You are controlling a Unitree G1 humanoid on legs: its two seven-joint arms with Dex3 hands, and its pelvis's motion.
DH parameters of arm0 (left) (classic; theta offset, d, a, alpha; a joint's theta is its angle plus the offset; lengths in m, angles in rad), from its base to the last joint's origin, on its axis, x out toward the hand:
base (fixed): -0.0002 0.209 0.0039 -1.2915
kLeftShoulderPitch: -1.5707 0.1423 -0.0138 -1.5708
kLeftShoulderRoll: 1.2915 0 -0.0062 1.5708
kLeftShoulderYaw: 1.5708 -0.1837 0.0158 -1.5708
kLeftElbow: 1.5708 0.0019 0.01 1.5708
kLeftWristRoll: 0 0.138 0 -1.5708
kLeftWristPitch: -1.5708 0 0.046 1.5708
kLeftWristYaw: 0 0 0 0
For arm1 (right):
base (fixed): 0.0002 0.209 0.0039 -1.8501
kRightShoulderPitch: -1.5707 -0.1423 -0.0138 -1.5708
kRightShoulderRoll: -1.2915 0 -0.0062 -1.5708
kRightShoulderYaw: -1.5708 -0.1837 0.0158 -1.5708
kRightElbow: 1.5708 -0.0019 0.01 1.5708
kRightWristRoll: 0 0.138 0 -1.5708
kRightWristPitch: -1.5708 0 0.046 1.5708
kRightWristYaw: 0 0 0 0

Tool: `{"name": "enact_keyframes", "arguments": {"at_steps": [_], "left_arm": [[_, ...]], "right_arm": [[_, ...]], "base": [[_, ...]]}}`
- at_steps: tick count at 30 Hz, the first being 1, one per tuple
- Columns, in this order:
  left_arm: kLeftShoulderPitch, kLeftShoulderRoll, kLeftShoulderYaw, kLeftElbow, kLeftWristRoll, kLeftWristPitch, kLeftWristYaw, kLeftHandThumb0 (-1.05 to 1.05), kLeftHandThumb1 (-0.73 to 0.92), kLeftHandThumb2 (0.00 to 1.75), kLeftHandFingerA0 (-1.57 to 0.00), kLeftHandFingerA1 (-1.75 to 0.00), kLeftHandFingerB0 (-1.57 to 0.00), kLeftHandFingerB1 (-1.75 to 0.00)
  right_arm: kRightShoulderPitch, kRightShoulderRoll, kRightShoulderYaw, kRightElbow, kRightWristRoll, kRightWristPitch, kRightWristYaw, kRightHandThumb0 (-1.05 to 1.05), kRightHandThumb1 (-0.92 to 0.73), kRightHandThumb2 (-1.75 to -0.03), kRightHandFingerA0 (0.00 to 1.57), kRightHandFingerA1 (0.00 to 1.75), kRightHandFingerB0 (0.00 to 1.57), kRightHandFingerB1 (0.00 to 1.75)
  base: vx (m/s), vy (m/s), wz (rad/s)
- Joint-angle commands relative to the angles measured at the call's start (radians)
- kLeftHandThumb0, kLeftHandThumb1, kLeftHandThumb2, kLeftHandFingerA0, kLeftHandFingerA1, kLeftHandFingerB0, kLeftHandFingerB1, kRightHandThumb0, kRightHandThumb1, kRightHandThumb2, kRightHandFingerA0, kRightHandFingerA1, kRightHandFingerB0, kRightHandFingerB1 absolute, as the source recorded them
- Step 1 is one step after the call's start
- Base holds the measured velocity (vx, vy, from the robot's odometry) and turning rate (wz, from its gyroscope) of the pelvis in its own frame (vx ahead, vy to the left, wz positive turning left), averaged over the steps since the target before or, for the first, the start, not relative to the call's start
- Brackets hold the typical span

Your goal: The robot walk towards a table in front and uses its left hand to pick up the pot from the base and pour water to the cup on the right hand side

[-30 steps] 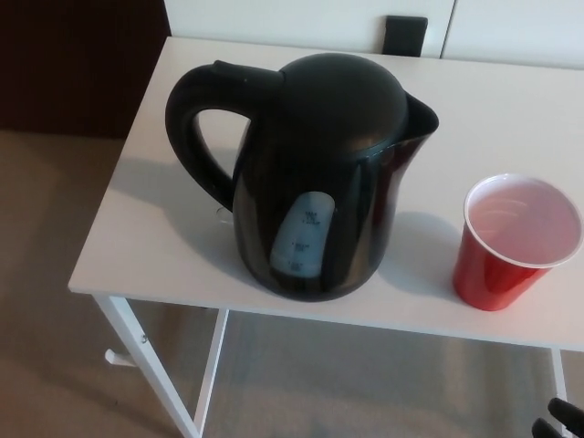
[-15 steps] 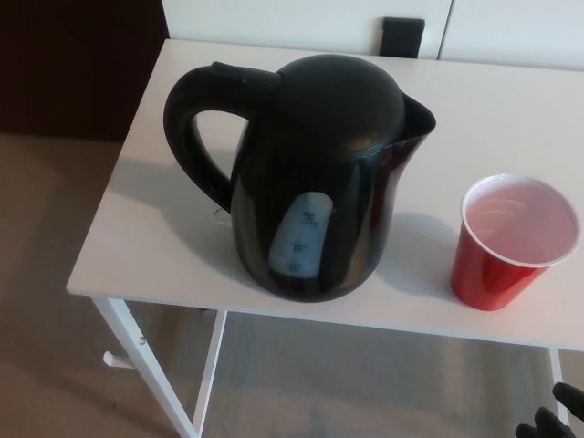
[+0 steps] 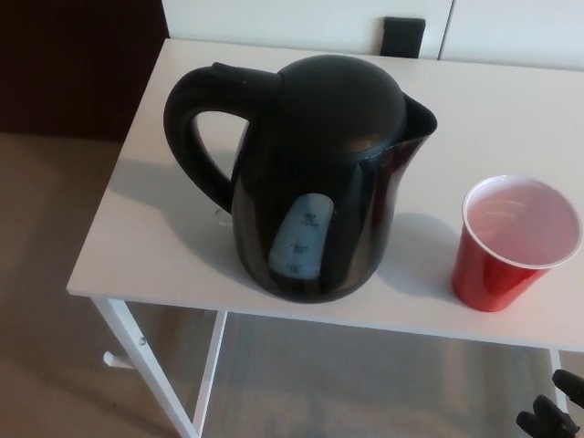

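Black pot upright on white table, red cup to its right, right hand barely visible, state unclear

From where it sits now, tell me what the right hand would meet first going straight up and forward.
Likely the white table's front edge near the red plastic cup; only the right hand's fingertips show, so depth is unclear.

I see the glossy black plastic electric kettle standing upright near the front edge, lid closed, loop handle pointing left, spout right, pale water-level window facing me. Its base is hidden, I think beneath it. Right of it, apart, stands the red plastic cup, white-lined, upright.
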Motion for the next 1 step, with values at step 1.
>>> {"name": "enact_keyframes", "arguments": {"at_steps": [1], "left_arm": [[0.018,0.024,-0.012,0.010,0.011,-0.039,-0.007,-0.49,0.71,0.62,-0.31,-0.35,-0.24,-0.31]], "right_arm": [[0.010,-0.006,-0.002,-0.006,-0.002,0.001,-0.004,-0.24,-0.59,-0.58,0.52,0.63,0.27,0.51]], "base": [[0.00,0.000,0.00]]}}
